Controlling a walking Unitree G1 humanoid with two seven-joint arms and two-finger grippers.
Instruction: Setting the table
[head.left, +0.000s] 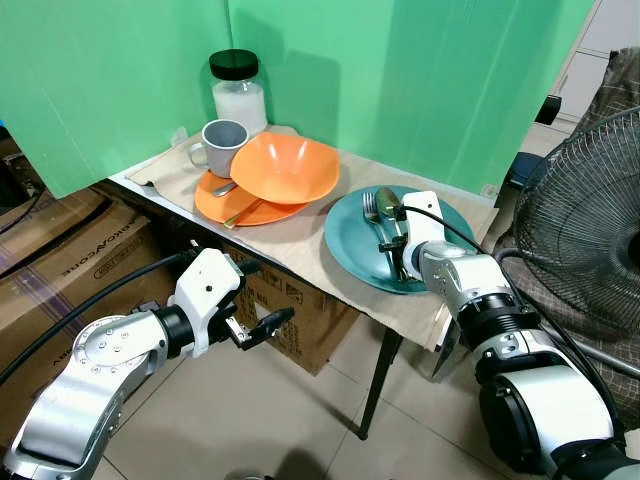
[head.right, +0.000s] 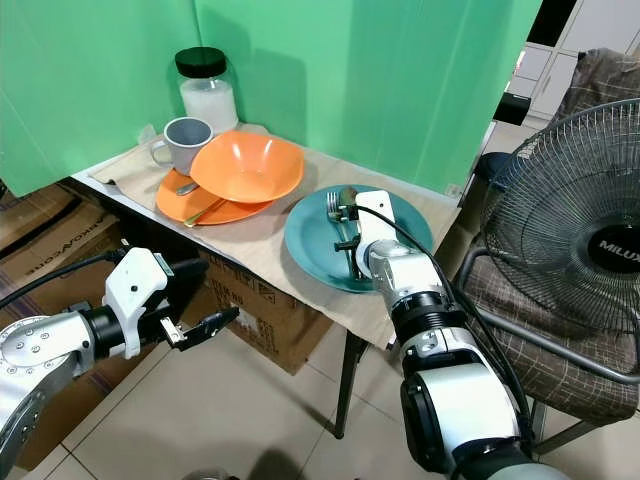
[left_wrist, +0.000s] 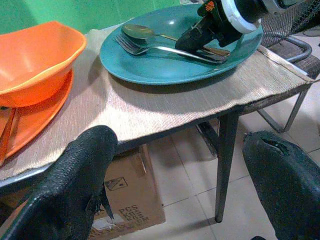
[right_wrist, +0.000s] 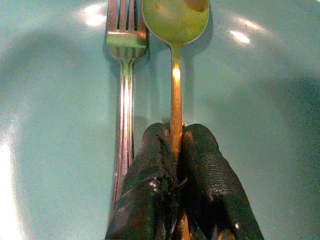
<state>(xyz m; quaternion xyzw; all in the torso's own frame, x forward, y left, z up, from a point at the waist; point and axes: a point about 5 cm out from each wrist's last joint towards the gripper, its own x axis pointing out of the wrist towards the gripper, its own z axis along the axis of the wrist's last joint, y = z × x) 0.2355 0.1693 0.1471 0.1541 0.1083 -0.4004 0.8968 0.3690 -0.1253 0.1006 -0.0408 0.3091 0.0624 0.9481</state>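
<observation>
**Right wrist view: spoon pinched on the teal plate**

Right wrist view has the right gripper (right_wrist: 176, 150) low over the teal plate (right_wrist: 270, 130), its two black fingers (right_wrist: 150, 170) pressed together on the handle of the spoon (right_wrist: 175, 20). The spoon's bowl lies straight ahead of the fingertips, and the fork (right_wrist: 125, 55) lies just beside the spoon, parallel to it, with its tines also pointing away from the gripper. Both pieces rest flat on the plate.

From the head camera, the right arm reaches forward over the near edge of the small table (head.left: 300, 240), which is covered by a beige mat. The plate sits under the gripper at the table's right end. Off to the gripper's left stands an orange bowl (head.left: 285, 168), tilted on an orange plate (head.left: 240, 208), with a grey mug (head.left: 222, 146) touching the bowl's far side and a jar (head.left: 238, 92) of white contents (black lid) behind the mug. A utensil handle pokes out from under the bowl, too hidden to name.

The left gripper (head.left: 258, 330) hangs below the table edge, in front of a cardboard box (head.left: 300, 310), its fingers (left_wrist: 75, 185) spread wide apart and holding nothing. In its wrist view, the table edge and teal plate lie ahead of it. A floor fan (head.right: 570, 220) stands to the right of the right arm.
</observation>
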